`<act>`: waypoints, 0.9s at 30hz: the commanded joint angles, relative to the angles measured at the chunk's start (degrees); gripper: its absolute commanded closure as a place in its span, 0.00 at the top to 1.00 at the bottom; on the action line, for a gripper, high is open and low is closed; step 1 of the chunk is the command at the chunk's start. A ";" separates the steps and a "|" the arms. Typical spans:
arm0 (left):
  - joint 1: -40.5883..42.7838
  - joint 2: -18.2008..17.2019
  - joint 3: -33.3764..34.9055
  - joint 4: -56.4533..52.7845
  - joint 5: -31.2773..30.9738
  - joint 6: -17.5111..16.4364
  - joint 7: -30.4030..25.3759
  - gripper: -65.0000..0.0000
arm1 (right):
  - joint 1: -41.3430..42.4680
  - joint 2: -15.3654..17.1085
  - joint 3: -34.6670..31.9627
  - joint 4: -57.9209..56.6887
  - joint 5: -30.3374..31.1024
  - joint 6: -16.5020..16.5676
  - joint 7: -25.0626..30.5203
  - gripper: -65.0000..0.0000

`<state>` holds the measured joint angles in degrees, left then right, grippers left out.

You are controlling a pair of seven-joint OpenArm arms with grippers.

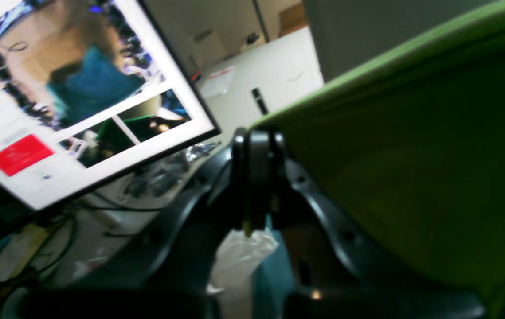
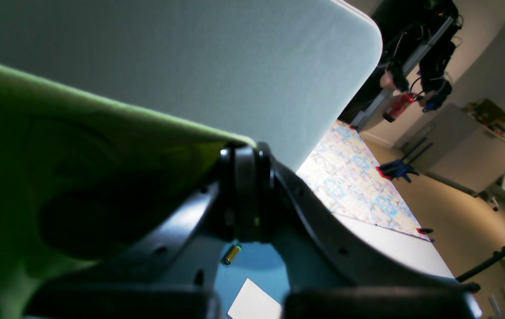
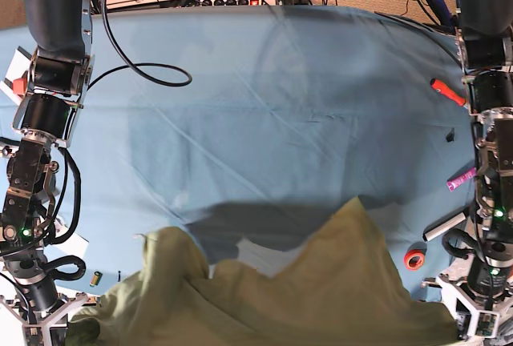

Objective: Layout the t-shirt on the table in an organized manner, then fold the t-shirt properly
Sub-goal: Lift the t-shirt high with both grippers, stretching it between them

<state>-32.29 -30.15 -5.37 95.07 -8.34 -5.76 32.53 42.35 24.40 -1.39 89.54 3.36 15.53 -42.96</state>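
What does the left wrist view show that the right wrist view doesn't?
Only the left wrist view shows a tilted monitor with camera feeds and a red button, cables beneath it, and a crumpled clear plastic bag. Only the right wrist view shows a small battery and a white card lying on the table, plus a patterned table cover. Both show a gripper, left gripper and right gripper, shut on a stretched edge of the t-shirt, held up off the blue cloth.
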 commanded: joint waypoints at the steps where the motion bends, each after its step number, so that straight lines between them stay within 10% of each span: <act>1: -1.84 -1.79 -0.76 0.57 1.51 2.08 -0.28 0.00 | 2.23 1.01 0.72 0.66 -1.29 -1.79 0.11 0.00; 14: -0.59 -10.10 -0.79 0.72 1.38 2.27 4.24 0.00 | 2.23 1.01 2.91 0.87 -2.89 -2.16 -4.37 0.00; 27: 0.35 -10.78 -0.83 4.02 -0.50 2.27 12.17 0.00 | -2.80 1.14 10.88 9.14 2.45 -1.86 -9.38 0.00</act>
<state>-30.74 -38.94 -5.15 98.83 -12.12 -6.09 43.70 37.39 23.81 8.36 97.84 8.88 16.32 -53.47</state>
